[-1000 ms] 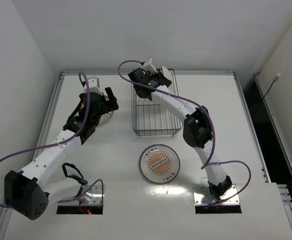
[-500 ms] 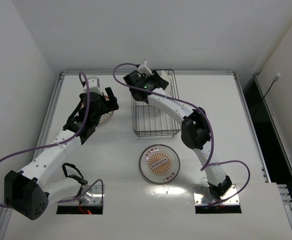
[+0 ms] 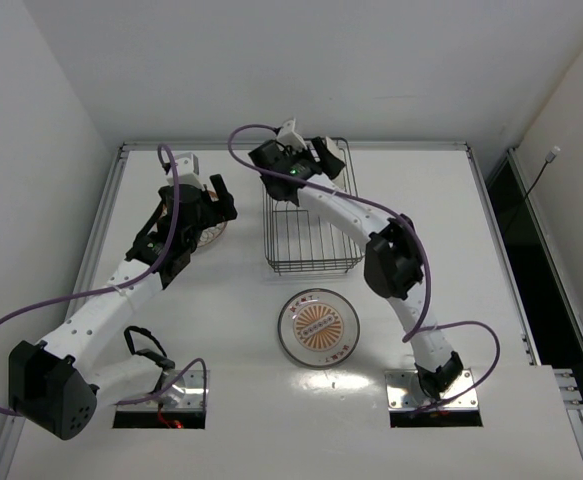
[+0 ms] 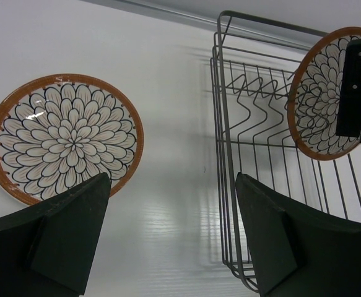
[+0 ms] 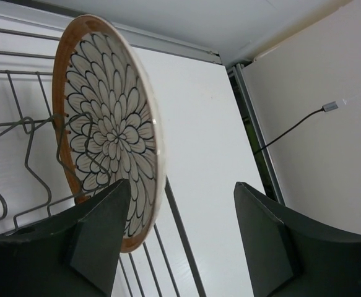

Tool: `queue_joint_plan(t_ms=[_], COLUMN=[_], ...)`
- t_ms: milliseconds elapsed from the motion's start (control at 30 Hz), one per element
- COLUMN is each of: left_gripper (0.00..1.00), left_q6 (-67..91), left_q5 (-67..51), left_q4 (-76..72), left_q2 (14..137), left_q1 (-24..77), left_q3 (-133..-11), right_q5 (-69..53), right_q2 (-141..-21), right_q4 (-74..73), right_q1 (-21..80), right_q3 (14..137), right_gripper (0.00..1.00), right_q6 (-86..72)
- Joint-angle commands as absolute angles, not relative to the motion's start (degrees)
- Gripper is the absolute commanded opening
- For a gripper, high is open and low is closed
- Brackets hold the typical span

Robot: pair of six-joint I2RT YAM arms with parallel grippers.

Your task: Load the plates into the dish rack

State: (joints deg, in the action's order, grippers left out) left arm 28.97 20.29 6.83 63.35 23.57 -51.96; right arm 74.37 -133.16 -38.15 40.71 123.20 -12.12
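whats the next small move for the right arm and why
Probably draw the right gripper up and away from the black wire dish rack. Its jaws stand open, and the orange-rimmed flower-patterned plate stands on edge in the rack, apparently resting there on its own.

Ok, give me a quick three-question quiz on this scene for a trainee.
1. True or false: all three plates stand in the dish rack.
2. How many plates lie flat on the table?
3. The racked plate rests: A on edge among the tines, B flat on the rack floor, C across the rack's top rim.
Key: 1 false. 2 two: the plate left of the rack and the grey-rimmed plate. 3 A.
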Motion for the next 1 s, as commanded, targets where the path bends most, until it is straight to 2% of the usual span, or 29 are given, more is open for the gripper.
queue_joint_plan(t_ms=[0,167,300,367,400,600,800,967], left_gripper=[0.80,0.80,0.86,0.86,0.86,0.87,0.87,0.87], left_q6=[29.27,29.27,28.04,27.43,26.90,25.31,24.79,24.79], left_q5=[19.86,19.34,17.58,14.86,13.72,4.85,2.02,5.88], left_q4=[5.27,5.27,5.27,4.57,4.05,6.32,7.47,8.61], left_q2=[63.45,64.59,66.79,69.07,69.08,76.72,79.63,79.63], left_q1=[23.82,23.82,23.82,23.82,23.82,23.82,23.82,23.82], left_q3=[-53.79,-53.79,-53.79,-53.79,-53.79,-57.13,-58.62,-59.15], right_q5=[74.18,70.50,58.14,50.76,48.10,31.75,26.11,23.74], right_q2=[-126.57,-119.82,-112.45,-105.52,-105.47,-90.63,-83.33,-82.71], right_q4=[-38.50,-40.42,-47.36,-46.68,-45.45,-40.17,-38.32,-37.27], right_q1=[40.08,40.61,39.91,38.42,38.41,36.30,33.93,32.17], right_q3=[125.33,125.33,122.89,111.08,111.01,85.13,72.97,68.65], right_gripper=[0.65,0.73,0.74,0.74,0.73,0.67,0.63,0.57], right_q6=[-12.92,-13.96,-21.69,-25.29,-25.31,-29.53,-31.82,-32.43])
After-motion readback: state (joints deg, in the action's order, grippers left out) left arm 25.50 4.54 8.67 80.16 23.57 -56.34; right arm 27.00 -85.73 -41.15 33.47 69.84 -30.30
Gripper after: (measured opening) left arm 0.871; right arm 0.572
